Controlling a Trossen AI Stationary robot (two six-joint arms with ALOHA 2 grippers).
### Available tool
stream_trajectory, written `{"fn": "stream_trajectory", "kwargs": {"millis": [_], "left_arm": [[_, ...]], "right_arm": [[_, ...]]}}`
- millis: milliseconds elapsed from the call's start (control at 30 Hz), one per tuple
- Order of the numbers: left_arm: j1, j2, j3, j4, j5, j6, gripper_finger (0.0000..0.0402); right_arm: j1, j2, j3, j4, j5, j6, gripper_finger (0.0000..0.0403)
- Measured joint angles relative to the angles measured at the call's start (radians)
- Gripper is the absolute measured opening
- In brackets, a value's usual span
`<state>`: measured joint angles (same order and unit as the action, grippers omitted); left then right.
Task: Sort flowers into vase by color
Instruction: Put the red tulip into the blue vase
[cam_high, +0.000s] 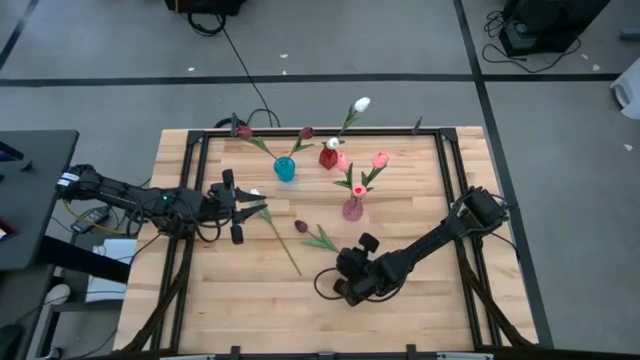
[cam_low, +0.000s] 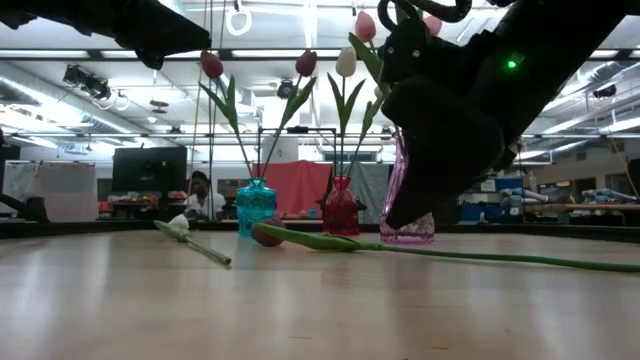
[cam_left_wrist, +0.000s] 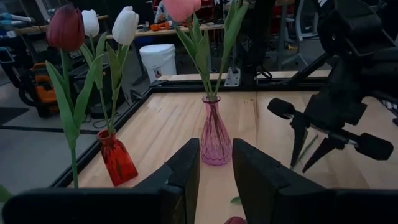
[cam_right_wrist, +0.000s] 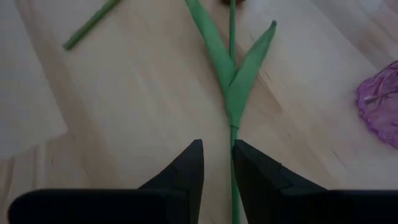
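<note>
Maroon tulip (cam_high: 318, 238) stem between right pincer (cam_right_wrist: 216, 163) fingers.

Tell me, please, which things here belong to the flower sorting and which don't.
Job: blue vase, red vase, pink vase, maroon tulip under the right gripper, white tulip beside the left gripper, both lying loose.
Lying about: floor cable, white bucket, side table.

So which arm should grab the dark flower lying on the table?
Probably the right. Its gripper hangs right over the maroon tulip's stem, fingers slightly apart on either side of it. The left gripper sits by the white tulip instead.
</note>
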<state>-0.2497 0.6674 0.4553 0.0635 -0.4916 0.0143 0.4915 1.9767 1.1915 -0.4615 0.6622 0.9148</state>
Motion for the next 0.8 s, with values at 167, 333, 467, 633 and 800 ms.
{"fn": "stream_trajectory", "kwargs": {"millis": [167,333,467,633,800], "left_arm": [[0.0,0.0,0.0,-0.013,0.0,0.0,0.0099],[0.0,0.0,0.0,-0.035,0.0,-0.003,0.0099],[0.0,0.0,0.0,-0.055,0.0,-0.02,0.0099],[0.0,0.0,0.0,-0.091,0.0,-0.027,0.0099],[0.0,0.0,0.0,-0.091,0.0,-0.027,0.0099]], "right_arm": [[-0.039,0.002,-0.025,0.063,-0.021,-0.064,0.0099],[-0.088,0.002,-0.091,0.23,-0.078,-0.133,0.0099],[-0.108,0.002,-0.116,0.244,-0.078,-0.137,0.0099],[-0.107,0.001,-0.116,0.241,-0.081,-0.132,0.0098],[-0.107,0.0,-0.115,0.213,-0.124,-0.122,0.0097]]}}
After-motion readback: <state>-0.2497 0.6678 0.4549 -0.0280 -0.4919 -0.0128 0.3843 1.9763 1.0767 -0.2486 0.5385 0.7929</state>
